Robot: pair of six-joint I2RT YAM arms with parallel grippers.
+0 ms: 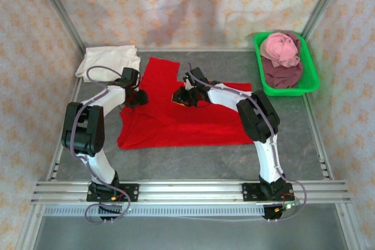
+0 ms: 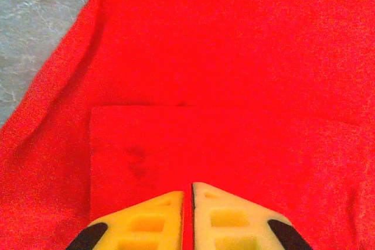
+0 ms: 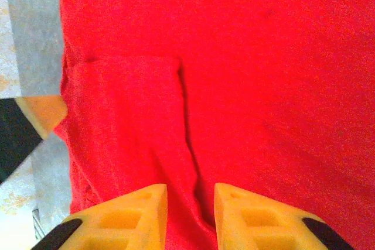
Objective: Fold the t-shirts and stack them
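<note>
A bright red t-shirt (image 1: pixel 176 124) lies spread flat in the middle of the grey table. My left gripper (image 1: pixel 136 98) rests on its left edge. In the left wrist view its jaws (image 2: pixel 191 187) are pressed almost together, with a thin sliver of the red cloth (image 2: pixel 234 57) visible between them. My right gripper (image 1: pixel 183 96) sits on the shirt's upper middle. Its fingers (image 3: pixel 190 187) stand apart astride a raised fold of red cloth (image 3: pixel 263 86). A folded cream-white t-shirt (image 1: pixel 108 61) lies at the back left.
A green tray (image 1: pixel 286 92) at the back right holds a pink t-shirt (image 1: pixel 280 48) on top of a maroon one (image 1: pixel 282 74). Bare grey table (image 1: pixel 193 162) runs in front of the red shirt, up to the aluminium rail (image 1: pixel 187 191). Patterned walls enclose three sides.
</note>
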